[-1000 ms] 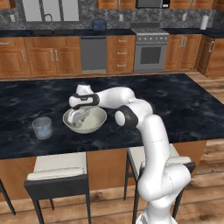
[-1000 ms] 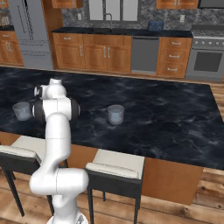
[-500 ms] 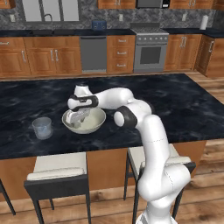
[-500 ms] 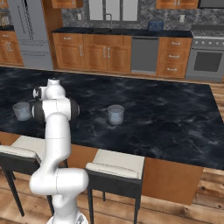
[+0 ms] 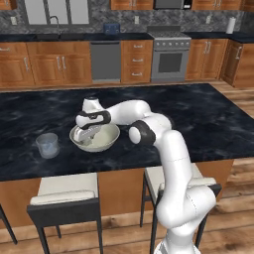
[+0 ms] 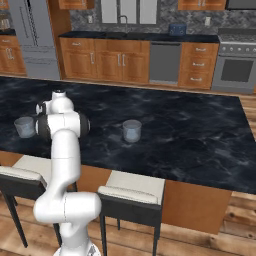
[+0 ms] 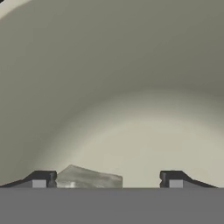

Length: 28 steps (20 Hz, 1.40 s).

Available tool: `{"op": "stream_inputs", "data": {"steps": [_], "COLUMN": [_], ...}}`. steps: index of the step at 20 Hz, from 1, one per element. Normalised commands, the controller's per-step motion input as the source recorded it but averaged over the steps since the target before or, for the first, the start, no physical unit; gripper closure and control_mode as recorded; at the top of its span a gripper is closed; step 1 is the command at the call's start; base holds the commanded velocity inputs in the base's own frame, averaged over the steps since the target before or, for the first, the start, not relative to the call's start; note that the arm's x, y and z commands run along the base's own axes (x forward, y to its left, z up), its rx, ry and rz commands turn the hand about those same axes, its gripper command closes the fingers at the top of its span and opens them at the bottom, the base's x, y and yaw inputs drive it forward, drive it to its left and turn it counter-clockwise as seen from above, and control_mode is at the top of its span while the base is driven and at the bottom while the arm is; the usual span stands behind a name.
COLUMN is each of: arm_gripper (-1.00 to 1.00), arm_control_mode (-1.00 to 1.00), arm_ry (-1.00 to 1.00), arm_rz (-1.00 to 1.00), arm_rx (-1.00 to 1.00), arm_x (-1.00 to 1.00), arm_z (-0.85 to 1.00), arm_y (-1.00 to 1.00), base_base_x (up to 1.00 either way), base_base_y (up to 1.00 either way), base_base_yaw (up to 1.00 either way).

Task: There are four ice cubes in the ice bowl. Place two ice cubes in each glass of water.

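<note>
Ice cube [image 7: 89, 178], a pale translucent lump, lies on the cream floor of the ice bowl [image 5: 110, 140], right beside one fingertip [image 7: 41, 179] of the tool [image 7: 107, 180] and between the two tips, nearer that one. The tool stands spread wide with nothing clamped; the far tip is well apart from the cube, so I judge it is set to straddle the cube for a pinch that has not yet bitten. From the left base view the tool [image 5: 87, 133] is dipped down into the bowl, which sits on the dark marble desk [image 5: 198, 114], and the arm reaches over the rim from the right, likely so the fingers come down from above. One glass of water [image 5: 48, 145] stands on the desk just beside the bowl; the other glass [image 6: 131, 131] stands farther along the desk, well apart. How many cubes remain in the bowl I cannot tell: the hand view cuts off at its lower edge and the arm covers much of the bowl. Whether either glass holds ice is too small to make out.
</note>
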Motion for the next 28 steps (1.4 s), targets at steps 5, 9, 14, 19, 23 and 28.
{"op": "stream_inputs", "data": {"steps": [5,9,14,19,23,28], "arm_gripper": [1.00,1.00,1.00,1.00,1.00,1.00], "arm_control_mode": [-1.00,-1.00,-1.00,-1.00,-1.00,-1.00], "arm_ry": [0.00,0.00,0.00,0.00,0.00,0.00], "arm_rz": [0.00,0.00,0.00,0.00,-0.04,-0.11], "arm_rx": [0.00,0.00,0.00,0.00,0.00,0.00], "arm_x": [0.00,0.00,0.00,0.00,0.00,-0.12], "arm_z": [-0.81,-0.76,-0.69,-0.20,0.03,0.43], "arm_y": [0.06,0.04,0.00,0.00,0.00,-0.02], "base_base_x": [0.00,0.00,0.00,0.00,0.00,0.00], "base_base_y": [0.00,0.00,0.00,0.00,0.00,0.00], "base_base_yaw": [0.00,0.00,0.00,0.00,0.00,0.00]}}
